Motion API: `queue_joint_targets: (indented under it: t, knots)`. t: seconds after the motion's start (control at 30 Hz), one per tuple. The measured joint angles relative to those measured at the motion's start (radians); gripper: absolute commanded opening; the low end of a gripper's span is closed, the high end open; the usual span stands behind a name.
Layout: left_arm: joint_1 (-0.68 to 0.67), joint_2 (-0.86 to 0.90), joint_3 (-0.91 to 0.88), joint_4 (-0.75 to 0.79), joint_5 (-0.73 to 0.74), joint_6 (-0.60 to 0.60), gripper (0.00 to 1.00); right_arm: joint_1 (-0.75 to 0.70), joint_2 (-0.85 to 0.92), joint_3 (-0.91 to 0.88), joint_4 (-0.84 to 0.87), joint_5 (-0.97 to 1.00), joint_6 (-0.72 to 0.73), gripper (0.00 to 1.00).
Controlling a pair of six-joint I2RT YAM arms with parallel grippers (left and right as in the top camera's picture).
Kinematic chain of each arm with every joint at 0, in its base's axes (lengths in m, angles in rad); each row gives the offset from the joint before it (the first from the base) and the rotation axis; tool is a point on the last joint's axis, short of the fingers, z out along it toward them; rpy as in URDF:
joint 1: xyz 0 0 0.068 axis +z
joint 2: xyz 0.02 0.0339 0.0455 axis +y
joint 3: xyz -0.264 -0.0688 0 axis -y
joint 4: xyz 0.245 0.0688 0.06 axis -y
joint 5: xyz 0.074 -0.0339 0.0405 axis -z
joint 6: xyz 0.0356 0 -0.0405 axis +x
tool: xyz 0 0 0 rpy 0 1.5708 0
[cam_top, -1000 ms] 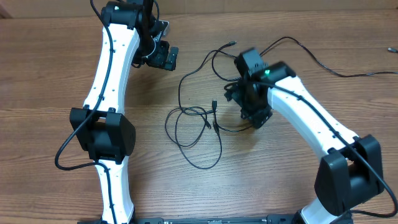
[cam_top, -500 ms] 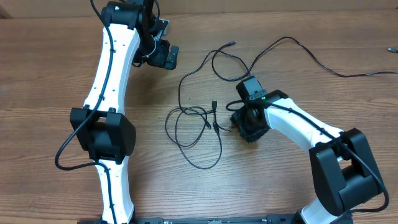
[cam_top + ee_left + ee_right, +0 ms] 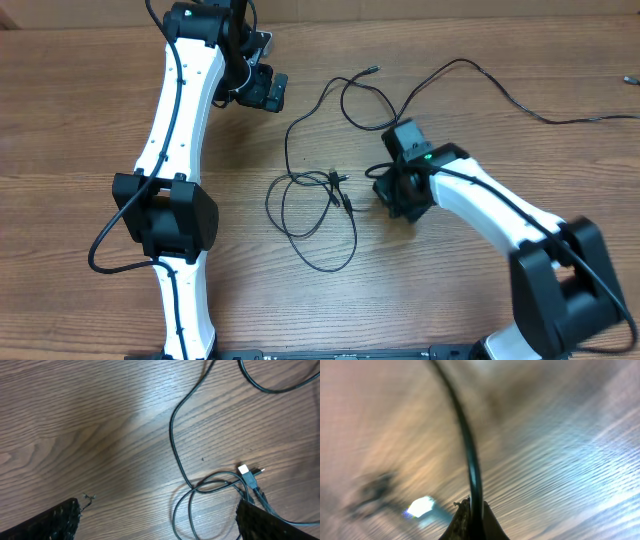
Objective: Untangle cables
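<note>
Right pincer (image 3: pixel 400 197) is pinched tight on a cable (image 3: pixel 469 460) that runs straight out ahead of it. The looped cables (image 3: pixel 310 210) sit on the counter (image 3: pixel 80 120) just beside it, toward the left arm. Left pincer (image 3: pixel 262 92) gapes wide and is farther off.

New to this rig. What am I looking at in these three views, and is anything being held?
Two white robot arms with two-finger grippers work at a wooden table. One picture looks down from above; the other two come from a camera on each wrist. Thin black cables lie in tangled loops between the arms, with small plug ends showing. The left gripper is open and holds nothing. The right gripper is shut on one cable, shown close up and blurred in its wrist view.
</note>
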Motion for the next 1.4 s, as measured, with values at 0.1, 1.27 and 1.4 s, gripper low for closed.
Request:
queue_joint_targets:
  t: [0.1, 1.27, 1.4]
  knots:
    - [0.0, 0.0, 0.0, -0.003, 0.046, 0.039, 0.96, 0.0, -0.077, 0.112, -0.034, 0.003, -0.056, 0.04]
    - [-0.275, 0.0, -0.001, 0.172, 0.256, 0.718, 0.87, -0.006, -0.581, 0.629, -0.263, -0.106, -0.239, 0.04]
    - [-0.272, 0.0, -0.001, 0.1, 0.301, 0.74, 0.86, -0.006, -0.6, 0.631, -0.277, -0.064, -0.244, 0.04]
